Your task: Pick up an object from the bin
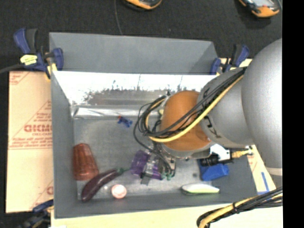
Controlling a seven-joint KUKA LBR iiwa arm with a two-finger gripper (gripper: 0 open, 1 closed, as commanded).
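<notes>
My gripper is low in the front middle of the bin, under the arm's orange cover. A purple, lumpy plastic thing lies right against its left side; whether the gripper holds it I cannot tell. A dark purple eggplant lies to the front left, with a small pink and white round thing beside its tip. To the gripper's right, a blue block sits on the floor, and a white and pale green oblong thing lies by the front wall.
A red-brown ribbed cup lies on its side near the left wall. A tiny blue scrap rests toward the back. The arm and its cables cover the bin's right half.
</notes>
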